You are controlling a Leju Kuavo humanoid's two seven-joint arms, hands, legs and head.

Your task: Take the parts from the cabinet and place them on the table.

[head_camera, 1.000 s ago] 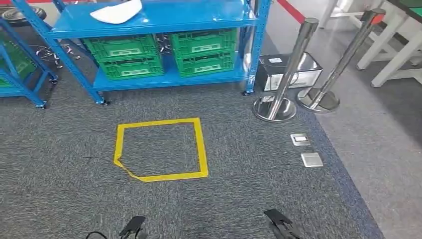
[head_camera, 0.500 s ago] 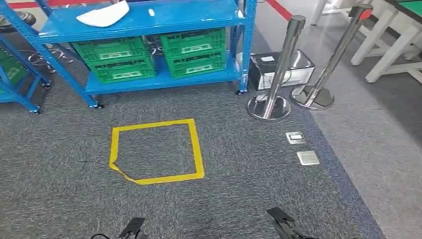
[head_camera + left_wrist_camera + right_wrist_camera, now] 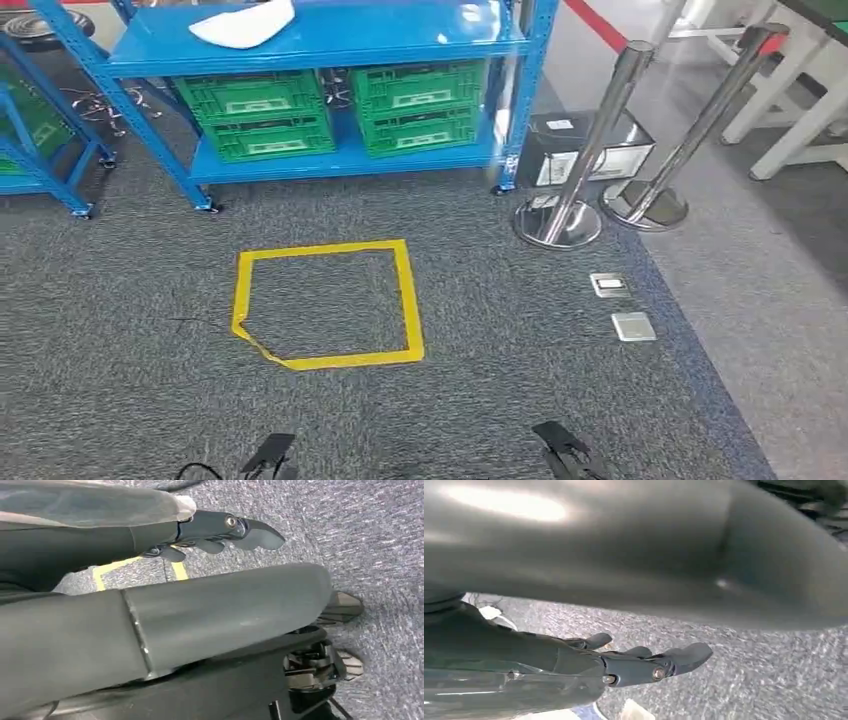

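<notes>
Both hands hang empty, fingers loosely spread: left hand [image 3: 220, 530], right hand [image 3: 644, 665]. Ahead, the white part [image 3: 243, 25] lies on the blue cabinet [image 3: 320, 45]. Best to walk squarely onto the yellow square [image 3: 325, 303], then reach.

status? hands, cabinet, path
Left hand and right hand hang empty, fingers apart. Blue cabinet ahead with green crates, untouched. Yellow tape square on carpet between; steel posts off right.
</notes>
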